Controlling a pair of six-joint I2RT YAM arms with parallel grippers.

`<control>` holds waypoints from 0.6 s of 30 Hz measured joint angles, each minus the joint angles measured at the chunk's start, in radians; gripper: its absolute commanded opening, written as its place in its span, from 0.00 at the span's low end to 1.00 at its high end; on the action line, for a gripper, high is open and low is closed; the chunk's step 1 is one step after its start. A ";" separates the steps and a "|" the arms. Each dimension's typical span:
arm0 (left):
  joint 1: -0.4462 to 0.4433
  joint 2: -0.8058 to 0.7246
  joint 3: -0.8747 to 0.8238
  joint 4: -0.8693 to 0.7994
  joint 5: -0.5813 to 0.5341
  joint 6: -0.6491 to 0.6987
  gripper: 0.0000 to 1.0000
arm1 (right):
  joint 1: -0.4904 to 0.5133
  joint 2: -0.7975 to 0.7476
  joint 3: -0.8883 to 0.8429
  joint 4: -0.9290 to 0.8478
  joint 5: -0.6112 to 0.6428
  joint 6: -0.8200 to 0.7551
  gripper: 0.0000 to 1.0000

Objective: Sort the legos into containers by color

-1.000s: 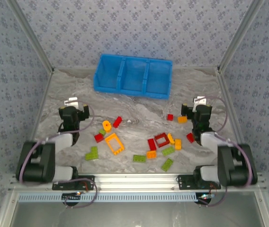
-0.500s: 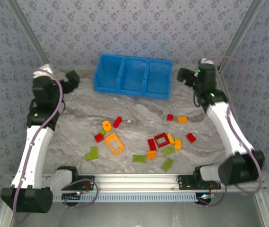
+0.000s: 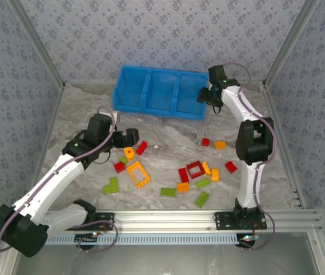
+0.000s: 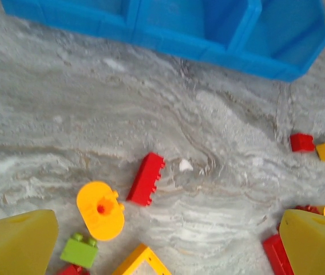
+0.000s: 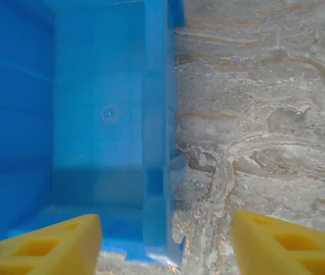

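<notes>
Two tools, both holding nothing. Our left tool spreads wide above a round orange piece and a red brick. Our right tool hangs with fingers apart above the right end wall of the blue bin. We see the legos scattered on the counter, in front of the bin.

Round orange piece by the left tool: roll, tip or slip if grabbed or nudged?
Round piece looks like moulded plastic, so probably stiff and light. It seems to lie flat, so a nudge likely slides it rather than rolls it. Its curved rim may slip in a pinch; green brick close by could get bumped.
</notes>
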 measured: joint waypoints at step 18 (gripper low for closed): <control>-0.041 -0.153 -0.044 -0.076 -0.123 -0.013 0.99 | 0.053 0.171 0.164 -0.108 0.124 -0.049 0.09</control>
